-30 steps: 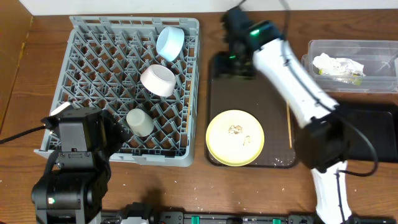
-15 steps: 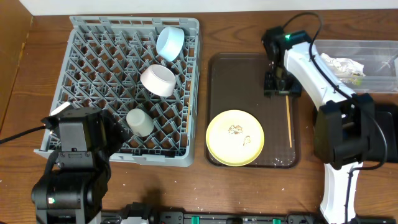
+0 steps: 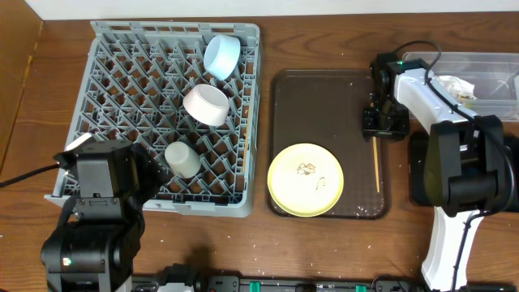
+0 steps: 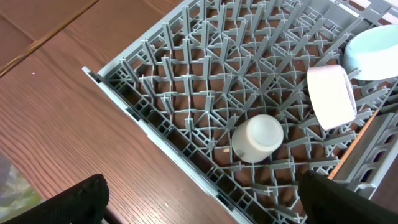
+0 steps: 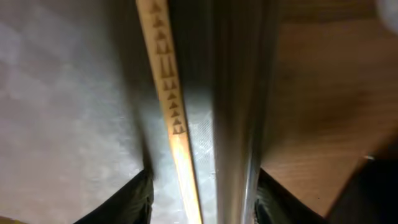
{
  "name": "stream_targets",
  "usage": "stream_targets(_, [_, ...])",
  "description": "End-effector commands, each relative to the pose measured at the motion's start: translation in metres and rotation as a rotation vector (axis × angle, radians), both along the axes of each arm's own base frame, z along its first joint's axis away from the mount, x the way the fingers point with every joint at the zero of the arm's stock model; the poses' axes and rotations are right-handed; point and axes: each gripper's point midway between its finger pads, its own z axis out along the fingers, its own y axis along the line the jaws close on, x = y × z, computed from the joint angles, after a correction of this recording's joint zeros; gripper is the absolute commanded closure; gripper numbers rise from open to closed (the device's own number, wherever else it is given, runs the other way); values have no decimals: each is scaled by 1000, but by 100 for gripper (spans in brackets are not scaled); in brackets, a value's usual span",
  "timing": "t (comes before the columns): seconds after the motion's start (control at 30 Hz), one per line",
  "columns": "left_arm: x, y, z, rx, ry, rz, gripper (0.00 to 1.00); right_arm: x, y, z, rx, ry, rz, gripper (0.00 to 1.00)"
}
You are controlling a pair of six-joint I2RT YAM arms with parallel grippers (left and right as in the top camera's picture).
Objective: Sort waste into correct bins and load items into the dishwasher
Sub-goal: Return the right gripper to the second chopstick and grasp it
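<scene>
Right gripper (image 3: 383,128) is down at the right rim of the tray (image 3: 312,101), toward its far end. The wrist view shows two dark fingers (image 5: 127,199) spread apart with the wooden chopstick (image 5: 169,106) running between them beside the rim. Jaws released, nothing clamped, though that close view is blurry, so I can't tell whether a pad touches the stick. From overhead, the chopstick lies lengthways inside the tray along that right edge, its far tip just under the gripper. The yellow plate (image 3: 306,179), crumbs on it, sits at the tray's near end. Left of the tray, the grey rack (image 3: 122,73) holds a blue bowl (image 3: 220,55), a white bowl (image 3: 205,105) and a small cup (image 3: 182,159). The left gripper (image 4: 202,180) hangs over the rack corner farthest from the tray, jaws wide, holding nothing. Right of the tray, a clear bin (image 3: 478,57) holds crumpled waste (image 3: 442,83).
</scene>
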Motion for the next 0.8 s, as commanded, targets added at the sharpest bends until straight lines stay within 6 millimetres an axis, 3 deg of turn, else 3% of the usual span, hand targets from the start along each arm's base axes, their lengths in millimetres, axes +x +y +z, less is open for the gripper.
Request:
stream_targets(0.0, [-1, 2, 3, 7, -7, 10, 2, -8, 18, -3, 91, 17, 43, 57])
stream_targets(0.07, [-1, 2, 3, 8, -7, 10, 2, -9, 17, -3, 80, 20, 44, 66])
stream_targets(0.23, [-1, 2, 3, 7, -7, 10, 2, -5, -8, 15, -65, 22, -13, 63])
stream_targets(0.43, [-1, 2, 3, 7, -7, 10, 2, 2, -10, 57, -74, 10, -17, 61])
stream_targets(0.57, [-1, 2, 3, 8, -7, 10, 2, 4, 9, 75, 0, 3, 34, 59])
stream_targets(0.67, [-1, 2, 3, 7, -7, 10, 2, 3, 31, 75, 73, -1, 89, 57])
stream_targets(0.77, [-1, 2, 3, 7, -7, 10, 2, 4, 39, 67, 57, -22, 120, 55])
